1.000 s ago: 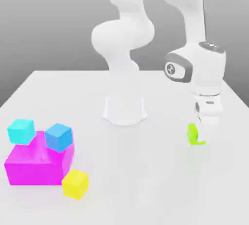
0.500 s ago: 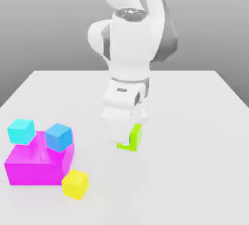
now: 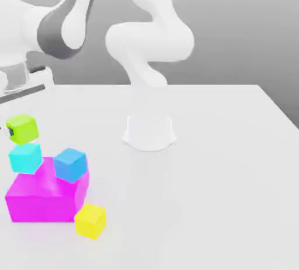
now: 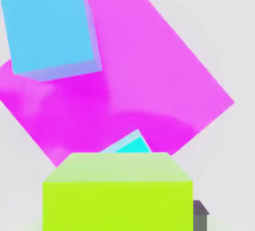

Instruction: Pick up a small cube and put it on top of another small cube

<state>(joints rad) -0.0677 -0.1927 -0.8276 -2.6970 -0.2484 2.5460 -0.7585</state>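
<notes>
At the exterior view's left, the jaws grip the lime cube [image 3: 23, 129] just above the cyan cube [image 3: 25, 158] so it can be set down, with the pink block [image 3: 44, 199], blue cube [image 3: 70, 164] and yellow cube [image 3: 90, 221] alongside.

White tabletop [image 3: 222, 164] with blocks
The big magenta block [image 3: 44, 196], yellow cube [image 3: 90, 221] and arm base [image 3: 149, 132] sit on it

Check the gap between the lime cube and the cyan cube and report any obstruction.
Nothing visible stands between them. The lime cube hangs just above the cyan cube; the sky-blue cube sits off to the exterior view's right.
</notes>
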